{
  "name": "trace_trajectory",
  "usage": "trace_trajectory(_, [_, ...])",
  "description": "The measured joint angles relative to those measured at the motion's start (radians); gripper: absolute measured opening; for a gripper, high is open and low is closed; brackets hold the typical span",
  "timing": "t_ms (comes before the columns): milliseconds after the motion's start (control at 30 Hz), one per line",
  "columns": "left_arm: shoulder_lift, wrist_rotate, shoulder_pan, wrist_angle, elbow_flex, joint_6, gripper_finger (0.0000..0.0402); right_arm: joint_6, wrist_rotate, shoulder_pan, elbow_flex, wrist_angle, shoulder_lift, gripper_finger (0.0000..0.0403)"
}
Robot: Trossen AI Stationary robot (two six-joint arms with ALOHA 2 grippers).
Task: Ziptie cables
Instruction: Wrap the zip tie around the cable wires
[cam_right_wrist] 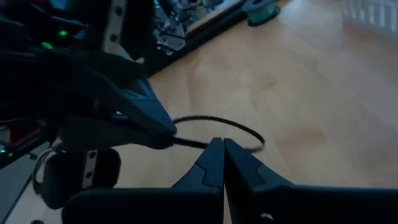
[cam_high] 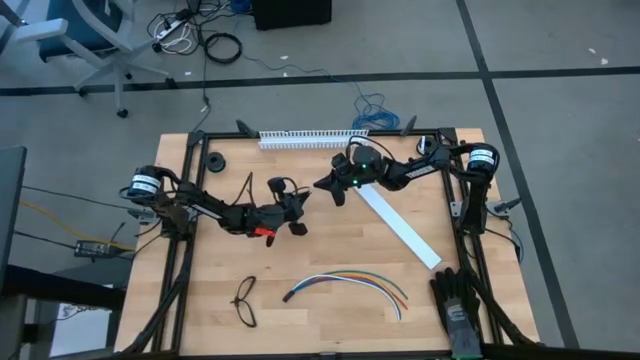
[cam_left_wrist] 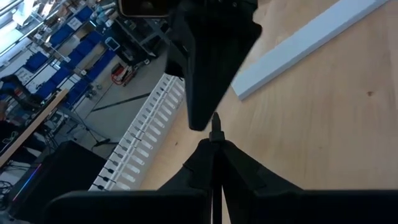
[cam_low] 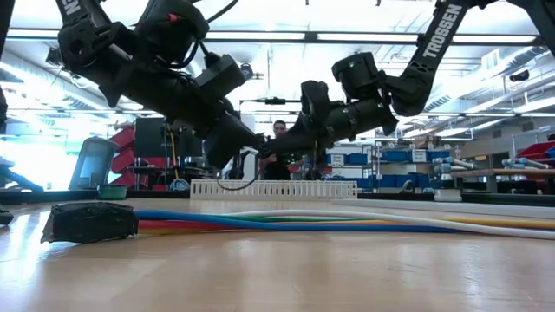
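Both end effectors meet mid-tabletop: left (cam_high: 303, 205) pinches ziptie (cam_right_wrist: 217, 127), right (cam_high: 322, 184) pressed together w/ tip there, prob. forming loop. Cables (cam_high: 345, 284) wait near front edge.

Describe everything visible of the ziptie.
The ziptie is a very thin, dark strip, plastic by its look, bent into a curve above the wooden table. It is held in the air between the two arms. The left gripper is shut on one end, and the right gripper is closed at the other. It does not touch the cables, which lie nearer the table's front edge.
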Motion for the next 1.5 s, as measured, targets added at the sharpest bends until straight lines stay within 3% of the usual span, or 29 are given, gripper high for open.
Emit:
trace_trajectory(567, [0.000, -0.006, 0.001, -0.049, 0.000, -0.036, 0.0012, -0.036, -0.180, -0.019, 0.000, 0.024, 0.000, 0.0004])
trace_trajectory(1033, [0.000, -0.004, 0.001, -0.045, -0.001, -0.039, 0.0012, -0.260, -0.067, 0.048, 0.001, 0.036, 0.000, 0.0084])
trace_trajectory(1500, [-0.001, 0.030, 0.002, -0.038, -0.001, -0.039, 0.0012, -0.438, 0.033, 0.086, 0.001, 0.040, 0.000, 0.0084])
